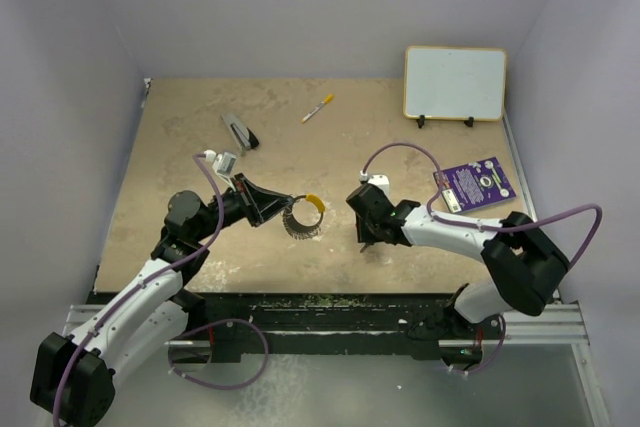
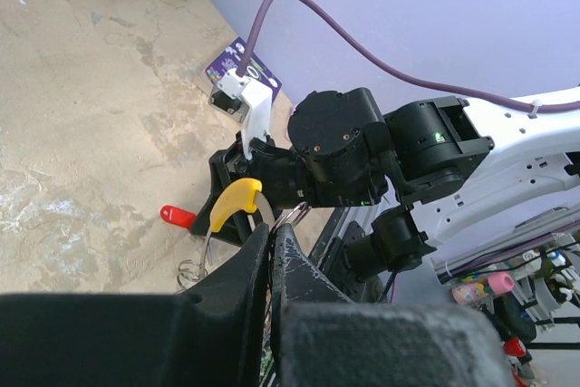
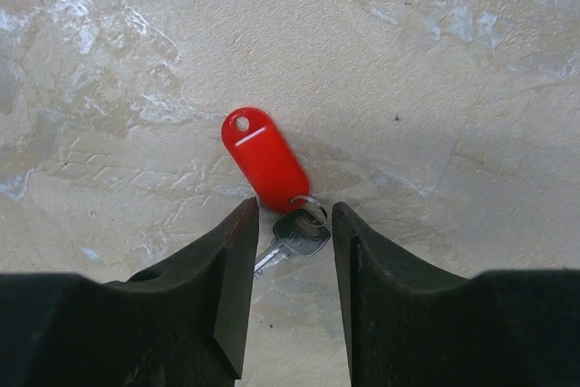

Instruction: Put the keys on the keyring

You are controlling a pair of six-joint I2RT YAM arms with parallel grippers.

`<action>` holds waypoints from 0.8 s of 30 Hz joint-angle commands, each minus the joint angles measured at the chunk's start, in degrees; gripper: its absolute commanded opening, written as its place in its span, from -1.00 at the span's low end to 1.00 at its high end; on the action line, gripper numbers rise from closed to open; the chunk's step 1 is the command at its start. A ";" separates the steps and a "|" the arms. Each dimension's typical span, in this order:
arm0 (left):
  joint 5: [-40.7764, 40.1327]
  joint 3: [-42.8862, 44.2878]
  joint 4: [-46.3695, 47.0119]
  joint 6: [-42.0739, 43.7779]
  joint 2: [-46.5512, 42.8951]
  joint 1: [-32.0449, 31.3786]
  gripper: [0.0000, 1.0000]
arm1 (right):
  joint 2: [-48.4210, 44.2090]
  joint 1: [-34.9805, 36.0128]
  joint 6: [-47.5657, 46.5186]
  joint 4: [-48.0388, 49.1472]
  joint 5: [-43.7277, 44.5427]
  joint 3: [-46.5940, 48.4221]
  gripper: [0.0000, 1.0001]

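Note:
The keys [image 3: 294, 235], small and silver with a red oblong tag [image 3: 265, 159], lie flat on the table. My right gripper [image 3: 294, 215] is open just above them, one finger on each side of the key head, touching nothing. In the top view it [image 1: 368, 240] points down at the table, right of the keyring [image 1: 305, 217]. The keyring is a wire ring with a yellow arc [image 2: 234, 201]. My left gripper [image 2: 272, 235] is shut on its wire and holds it on edge. In the left wrist view the red tag [image 2: 178, 216] shows beyond the ring.
A small whiteboard [image 1: 455, 84] stands at the back right. A purple card [image 1: 474, 184] lies behind my right arm. A yellow-tipped marker [image 1: 318, 108] and a grey-black stapler-like tool [image 1: 240, 132] lie at the back.

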 commanded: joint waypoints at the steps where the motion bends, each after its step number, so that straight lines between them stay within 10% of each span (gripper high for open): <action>1: -0.18 0.19 2.91 1.43 -0.90 0.54 -0.92 | 0.42 -0.55 1.90 0.95 2.25 -0.38 -0.14; 15: -0.32 0.26 2.99 1.31 -0.88 0.63 -0.91 | 0.52 -0.92 3.57 0.26 1.30 -1.13 -0.84; 24: -0.31 0.32 2.95 1.38 -0.88 0.69 -0.92 | -1.68 -0.99 3.49 -3.01 0.68 -0.43 -0.70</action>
